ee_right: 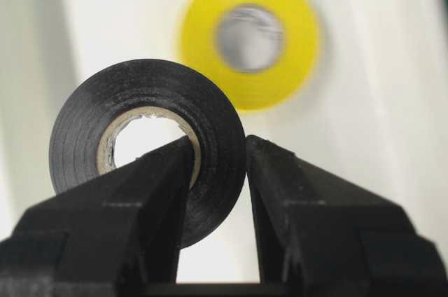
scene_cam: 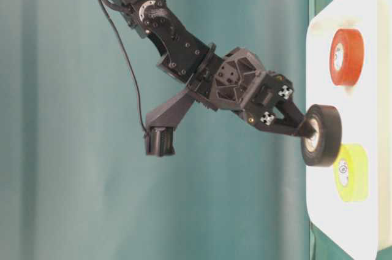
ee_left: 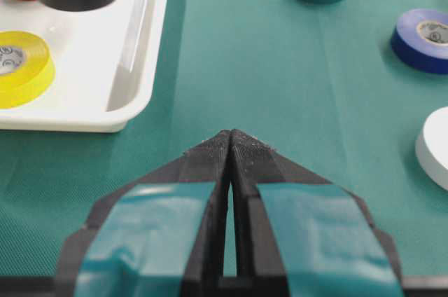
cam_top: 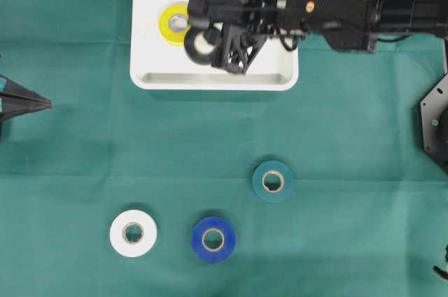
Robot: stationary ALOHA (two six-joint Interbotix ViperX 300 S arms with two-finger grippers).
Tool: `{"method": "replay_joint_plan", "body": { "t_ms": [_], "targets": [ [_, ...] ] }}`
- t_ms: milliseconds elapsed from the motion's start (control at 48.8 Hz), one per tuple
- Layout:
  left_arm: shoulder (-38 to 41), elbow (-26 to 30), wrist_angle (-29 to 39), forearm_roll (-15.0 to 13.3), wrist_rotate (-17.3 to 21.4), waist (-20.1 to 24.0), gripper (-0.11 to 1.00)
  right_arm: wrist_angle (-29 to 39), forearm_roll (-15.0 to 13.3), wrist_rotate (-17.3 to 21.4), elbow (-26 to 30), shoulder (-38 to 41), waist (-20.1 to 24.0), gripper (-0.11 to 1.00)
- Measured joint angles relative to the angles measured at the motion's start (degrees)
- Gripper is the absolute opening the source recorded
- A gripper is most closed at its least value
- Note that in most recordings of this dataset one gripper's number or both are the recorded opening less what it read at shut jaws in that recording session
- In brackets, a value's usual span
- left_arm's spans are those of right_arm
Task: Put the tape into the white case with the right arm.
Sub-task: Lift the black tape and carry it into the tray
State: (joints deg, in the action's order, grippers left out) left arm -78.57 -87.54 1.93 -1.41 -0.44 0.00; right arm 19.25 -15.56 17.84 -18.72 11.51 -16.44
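Between the two pointed fingers of the right gripper (ee_right: 218, 164) sits the wall of a black tape roll (ee_right: 150, 146), one finger through its core and the other against its outer face, so the claw is clamped on that roll and carries it nearly flat, its face up. Directly under the claw lies the floor of the white case (cam_top: 210, 78), and the side view shows the black roll hanging just off that floor, close to it but, as far as can be told, not yet resting on it. Just beyond the claw's tips a yellow tape roll (cam_top: 173, 22) lies flat inside the case, and a little farther along the same tray a red roll (scene_cam: 346, 56) lies flat too. Well away from the claw, out on the green cloth (cam_top: 336, 136), a teal roll (cam_top: 272, 181), a blue roll (cam_top: 213, 239) and a white roll (cam_top: 133, 232) wait outside the case. Farther off still, the left gripper (ee_left: 229, 144) rests at the table's edge with its teal-taped fingers pressed together, holding nothing. By this reading two rolls are already stowed, a third is over the case and only needs releasing, and three remain to fetch.
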Motion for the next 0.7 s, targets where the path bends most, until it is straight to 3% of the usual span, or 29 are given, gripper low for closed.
{"method": "replay_joint_plan", "body": {
  "t_ms": [451, 696],
  "targets": [
    [0.0, 0.0, 0.0, 0.0, 0.0, 0.0, 0.0, -0.35, 0.0, -0.44, 0.0, 0.0, -4.66, -0.01],
    [0.0, 0.0, 0.0, 0.09, 0.0, 0.0, 0.0, -1.32, -5.36, -0.44, -0.09, 0.0, -4.83, -0.01]
  ]
}}
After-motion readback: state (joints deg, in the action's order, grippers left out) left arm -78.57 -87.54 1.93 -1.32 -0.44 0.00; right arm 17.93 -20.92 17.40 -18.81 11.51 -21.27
